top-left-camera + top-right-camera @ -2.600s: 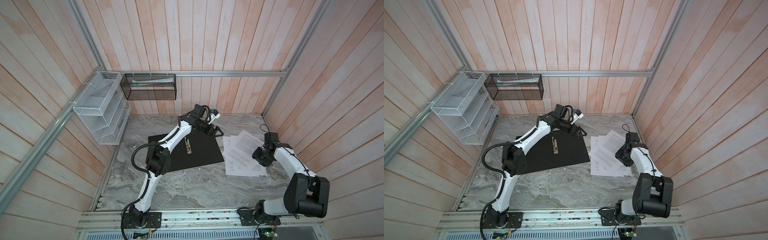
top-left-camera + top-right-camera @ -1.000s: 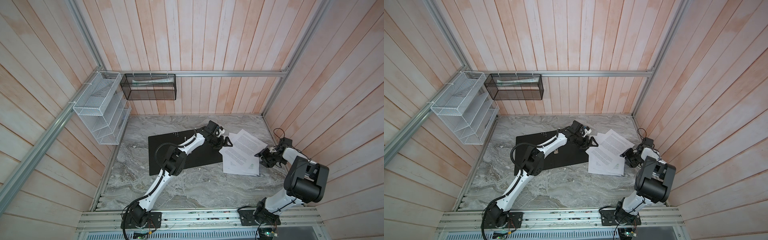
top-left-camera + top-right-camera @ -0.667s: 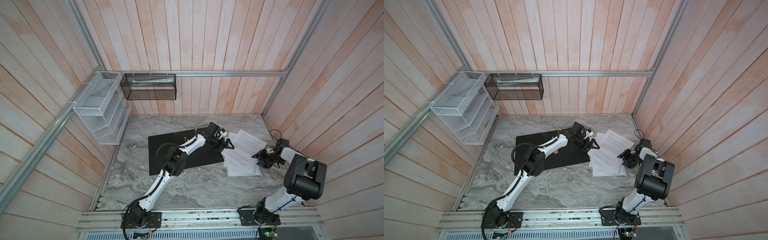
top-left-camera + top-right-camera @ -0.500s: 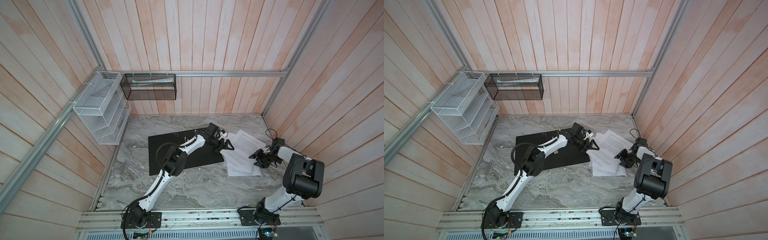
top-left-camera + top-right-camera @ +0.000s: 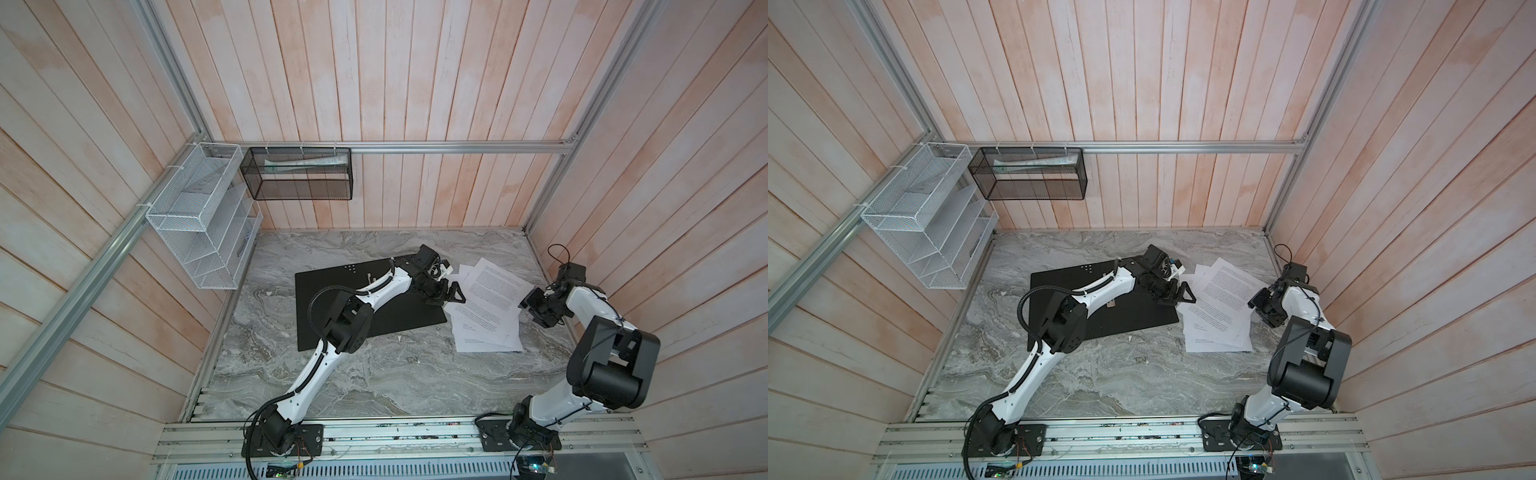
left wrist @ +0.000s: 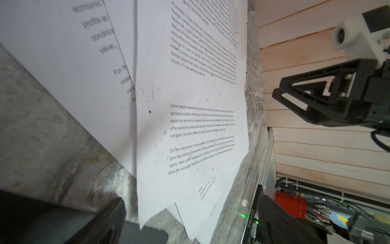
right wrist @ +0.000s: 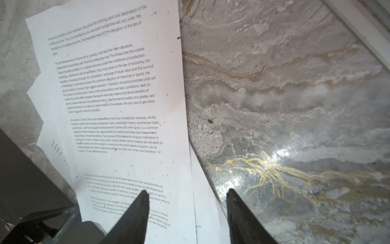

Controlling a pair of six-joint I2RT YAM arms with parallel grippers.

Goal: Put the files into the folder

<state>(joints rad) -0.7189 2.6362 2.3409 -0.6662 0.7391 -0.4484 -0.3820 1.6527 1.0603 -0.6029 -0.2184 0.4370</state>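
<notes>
over files (image 7: pixel 118 93), right end effector (image 7: pixel 186 193) splayed

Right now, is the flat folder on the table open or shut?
Open: the flat black-lined folder lies spread, metal clip exposed; white printed sheets beside it.

The left tool (image 5: pixel 446 296) gapes wide, the right tool (image 7: pixel 187 191) parted.

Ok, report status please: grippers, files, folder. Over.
Both grippers open: left gripper at folder edge, right gripper over files. Files loose on table, none visible in folder. Left arm crosses folder.
</notes>
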